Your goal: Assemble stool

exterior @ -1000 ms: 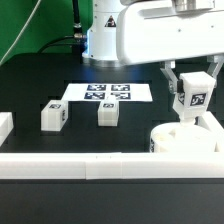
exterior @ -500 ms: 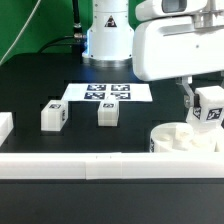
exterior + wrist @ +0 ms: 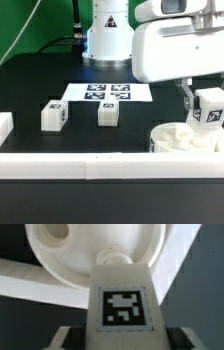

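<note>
The round white stool seat (image 3: 184, 139) lies at the exterior view's right, against the front rail. My gripper (image 3: 206, 107) is shut on a white tagged leg (image 3: 210, 108) and holds it just above the seat's right part. In the wrist view the held leg (image 3: 121, 297) points at a round socket boss on the seat (image 3: 85, 252), its end at or on the boss. Two more tagged legs (image 3: 54, 116) (image 3: 107, 113) lie on the black table left of the seat.
The marker board (image 3: 107, 93) lies flat behind the loose legs. A long white rail (image 3: 100, 165) runs along the front. A white block (image 3: 5, 125) sits at the exterior view's left edge. The robot base (image 3: 108, 35) stands at the back.
Over the last second the arm moved toward the exterior view's right and lowered the held leg closer to the seat. Since half a second ago nothing visibly moved.
</note>
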`<state>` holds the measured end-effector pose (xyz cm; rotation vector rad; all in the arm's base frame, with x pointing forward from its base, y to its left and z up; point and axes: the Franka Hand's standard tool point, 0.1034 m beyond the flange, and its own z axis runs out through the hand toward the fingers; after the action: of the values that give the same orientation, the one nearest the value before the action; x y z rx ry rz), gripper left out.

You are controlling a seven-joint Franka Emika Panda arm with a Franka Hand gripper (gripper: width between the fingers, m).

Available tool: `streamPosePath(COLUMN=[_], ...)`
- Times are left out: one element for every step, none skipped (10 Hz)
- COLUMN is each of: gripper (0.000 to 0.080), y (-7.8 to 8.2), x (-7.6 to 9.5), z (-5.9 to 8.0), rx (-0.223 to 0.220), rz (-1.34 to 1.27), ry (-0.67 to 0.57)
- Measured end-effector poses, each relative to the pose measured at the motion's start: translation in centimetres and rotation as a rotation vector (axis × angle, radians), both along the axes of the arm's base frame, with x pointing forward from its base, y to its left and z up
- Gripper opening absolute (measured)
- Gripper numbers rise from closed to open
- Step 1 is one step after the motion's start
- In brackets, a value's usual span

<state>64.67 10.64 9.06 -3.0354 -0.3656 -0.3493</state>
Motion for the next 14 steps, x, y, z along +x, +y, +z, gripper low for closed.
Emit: streamPosePath(gripper=[0.0337, 0.0337, 0.0337, 0.0337, 0.0337, 0.0337, 0.0337, 0.0337, 0.0337, 0.0337, 0.0436, 0.0564, 0.0564, 0.0632], y=[-0.01, -0.01, -0.05, -0.08, -0.03, 0.03, 0.04, 0.04, 0.05, 0.05, 0.05, 0.05, 0.01, -0.05], x=[-0.08, -0.17, -0.29, -0.35, -0.29, -0.22, -0.18, -0.16, -0.13, -0.1, -0.1, -0.1, -0.08, -0.03], z=[-0.34, -0.57, -0.89, -1.12, -1.13, -1.13, -1.12, -1.14, -1.13, -1.1, -1.1, -1.1, -0.82, -0.48], rx=[0.0, 0.0, -0.001, -0.001, 0.001, 0.003, 0.005, 0.007, 0.01, 0.01, 0.01, 0.01, 0.009, 0.009], rz=[0.0, 0.0, -0.001, -0.001, -0.002, -0.002, -0.003, -0.006, -0.007, -0.007, -0.008, -0.007, -0.007, -0.007], ry=[0.005, 0.007, 0.009, 0.008, -0.009, -0.028, -0.042, -0.063, -0.082, -0.084, -0.084, -0.084, -0.083, -0.082])
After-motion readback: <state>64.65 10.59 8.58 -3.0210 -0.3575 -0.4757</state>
